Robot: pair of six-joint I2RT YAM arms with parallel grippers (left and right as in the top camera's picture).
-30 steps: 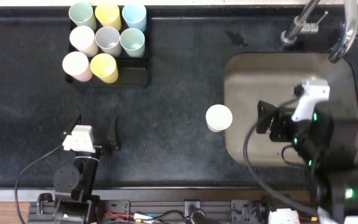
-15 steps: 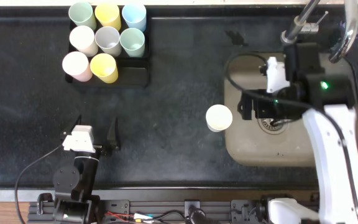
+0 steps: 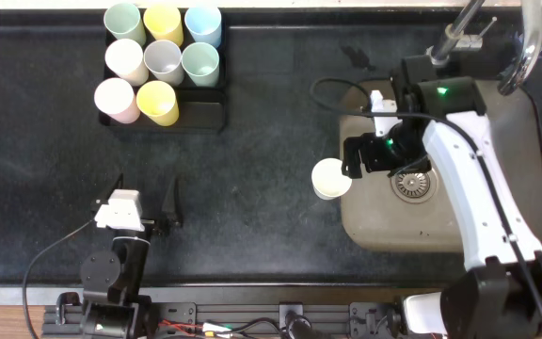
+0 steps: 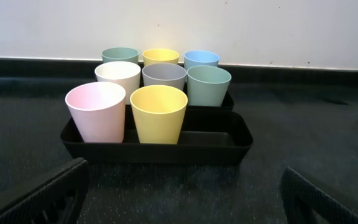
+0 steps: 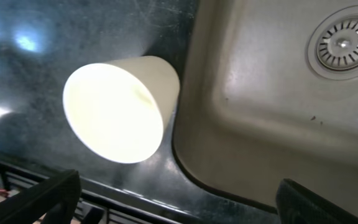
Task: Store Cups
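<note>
A cream cup (image 3: 331, 178) stands upright on the dark counter, right at the sink's left rim; it appears again as the cream cup (image 5: 120, 109) in the right wrist view. My right gripper (image 3: 354, 158) hangs above the rim just right of that cup, open, its fingers (image 5: 36, 199) spread wide with nothing between them. At the back left a black tray (image 3: 205, 113) holds several pastel cups (image 3: 163, 64), with one front corner bare. My left gripper (image 3: 146, 196) rests open near the front left, facing the tray (image 4: 157, 152) from a distance.
The steel sink (image 3: 497, 226) with its drain (image 3: 410, 184) takes up the right side, and a faucet (image 3: 459, 33) stands behind it. A black cable loops off the right arm above the sink. Bare dark counter lies between the tray and the cream cup.
My right arm swung from the sink's front right down and leftward, bringing its gripper beside the cream cup. The cup, the tray and the left arm kept still.
</note>
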